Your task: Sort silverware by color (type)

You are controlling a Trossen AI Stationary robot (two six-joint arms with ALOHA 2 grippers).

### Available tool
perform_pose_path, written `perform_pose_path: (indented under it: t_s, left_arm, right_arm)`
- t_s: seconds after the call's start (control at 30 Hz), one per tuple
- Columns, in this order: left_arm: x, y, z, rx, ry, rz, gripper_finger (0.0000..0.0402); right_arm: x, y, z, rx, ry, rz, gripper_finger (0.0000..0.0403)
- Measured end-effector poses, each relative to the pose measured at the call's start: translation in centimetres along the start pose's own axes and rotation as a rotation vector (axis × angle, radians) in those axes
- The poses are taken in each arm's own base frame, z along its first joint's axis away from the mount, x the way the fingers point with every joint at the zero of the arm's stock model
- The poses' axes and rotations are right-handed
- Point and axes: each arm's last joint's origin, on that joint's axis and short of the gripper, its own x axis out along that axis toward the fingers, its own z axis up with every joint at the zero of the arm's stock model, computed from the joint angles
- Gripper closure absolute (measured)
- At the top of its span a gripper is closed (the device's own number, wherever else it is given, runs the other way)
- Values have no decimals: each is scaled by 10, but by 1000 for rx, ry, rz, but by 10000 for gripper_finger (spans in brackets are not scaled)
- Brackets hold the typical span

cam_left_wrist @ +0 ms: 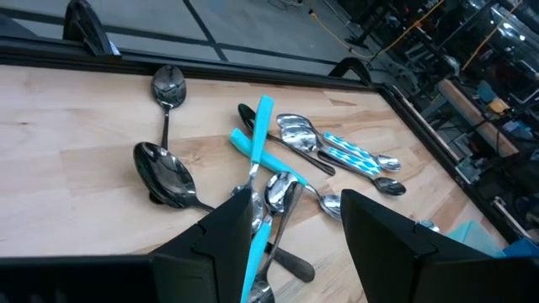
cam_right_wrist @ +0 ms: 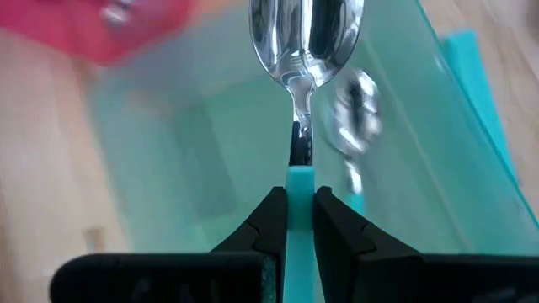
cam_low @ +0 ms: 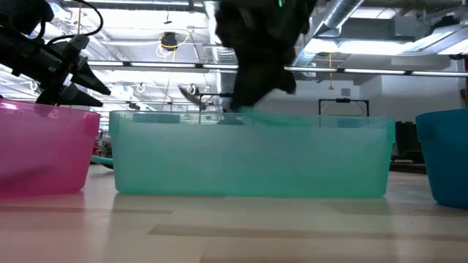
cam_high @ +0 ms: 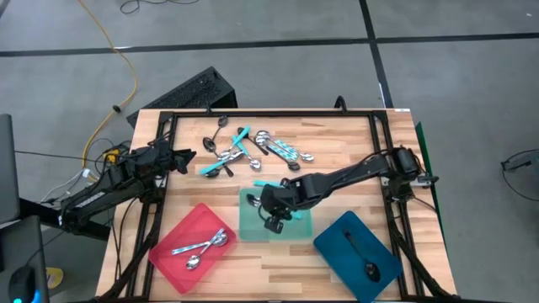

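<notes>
Turquoise-handled spoon (cam_right_wrist: 301,50) — pinched in right gripper (cam_right_wrist: 295,220).

Wooden table (cam_high: 337,147), three trays, loose spoons (cam_high: 253,151)

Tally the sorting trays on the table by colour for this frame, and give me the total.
red tray: 1
teal tray: 1
blue tray: 1
Total: 3 trays
</notes>
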Motion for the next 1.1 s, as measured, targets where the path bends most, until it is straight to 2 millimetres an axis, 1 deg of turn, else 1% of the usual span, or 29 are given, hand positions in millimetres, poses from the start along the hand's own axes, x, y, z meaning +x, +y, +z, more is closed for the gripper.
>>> perform_pose_path:
  t_s: [0.1, 0.23, 0.27, 0.33, 0.4, 0.47, 0.7, 0.83, 1.1]
  left_arm:
    - [0, 0, 0, -3, 1, -1, 235]
    - [0, 0, 0, -6, 3, -1, 235]
    - [0, 0, 0, -12, 7, -1, 235]
    - [0, 1, -1, -21, 17, 6, 235]
    - [0, 1, -2, -25, 18, 7, 235]
    - [0, 1, -2, -26, 18, 6, 235]
    - [0, 1, -2, -27, 21, 6, 235]
    - [0, 1, -2, -27, 20, 7, 235]
    - [0, 1, -2, -26, 19, 7, 235]
  right_arm:
    - [5, -3, -6, -49, 40, -25, 339]
    - [13, 5, -16, -155, 86, -25, 339]
    - [18, 8, -18, -170, 86, -22, 339]
    - [21, 11, -18, -169, 72, -12, 339]
    - [21, 8, -20, -165, 102, -29, 339]
    - [25, 7, -18, -145, 93, -16, 339]
    - [51, 6, -31, -151, 189, -24, 339]
    - [54, 4, -34, -145, 222, -43, 339]
    - [54, -1, -30, -142, 216, -47, 339]
